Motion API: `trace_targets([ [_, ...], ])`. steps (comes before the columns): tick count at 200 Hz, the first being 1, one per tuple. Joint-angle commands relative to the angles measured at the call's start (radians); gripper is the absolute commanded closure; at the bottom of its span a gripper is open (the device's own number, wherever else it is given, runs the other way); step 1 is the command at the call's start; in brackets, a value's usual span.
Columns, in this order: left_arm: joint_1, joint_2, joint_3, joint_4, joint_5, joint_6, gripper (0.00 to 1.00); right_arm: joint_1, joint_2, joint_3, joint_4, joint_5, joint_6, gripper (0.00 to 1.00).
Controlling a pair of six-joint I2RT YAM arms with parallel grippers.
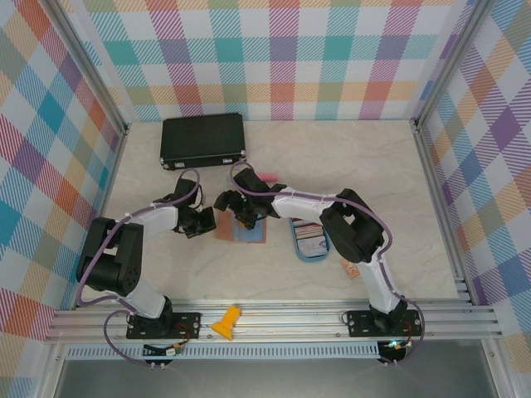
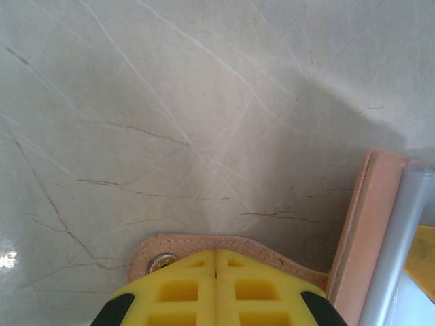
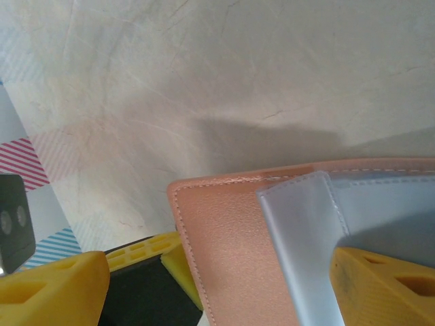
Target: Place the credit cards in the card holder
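Observation:
The pinkish-brown card holder [image 1: 241, 231] lies open on the table, its grey-blue inner sleeve [image 3: 306, 231] facing up. My left gripper [image 1: 202, 222] is shut, and its yellow fingertips [image 2: 216, 265] bear down on the holder's snap flap [image 2: 272, 255] at the left edge. My right gripper [image 1: 246, 214] hovers open over the holder [image 3: 224, 244], one finger [image 3: 54, 285] to its left and the other finger [image 3: 380, 285] on the sleeve, with nothing gripped. The credit cards [image 1: 309, 235] lie stacked in the blue oval tray [image 1: 323, 253] to the right.
A large black case [image 1: 203, 139] lies at the back left. A small orange tag [image 1: 348, 267] sits right of the tray, a pink piece [image 1: 267, 175] behind the right arm, and a yellow object [image 1: 226, 322] on the front rail. Checked walls enclose the table.

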Motion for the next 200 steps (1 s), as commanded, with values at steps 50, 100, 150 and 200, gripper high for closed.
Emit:
trace_targets([
  [50, 0.006, 0.01, -0.034, -0.046, 0.015, 0.009, 1.0, 0.009, -0.03, -0.049, 0.127, -0.059, 0.069, 0.15],
  [100, 0.005, 0.019, -0.03, -0.05, 0.015, 0.007, 1.0, 0.01, -0.039, -0.06, 0.162, -0.074, 0.084, 0.15],
  [150, 0.006, 0.025, -0.019, -0.074, -0.007, 0.003, 1.0, 0.013, -0.029, -0.057, 0.198, -0.1, 0.11, 0.15],
  [200, 0.005, 0.008, -0.001, -0.108, -0.033, -0.006, 1.0, 0.023, -0.033, -0.058, 0.201, -0.11, 0.124, 0.15],
])
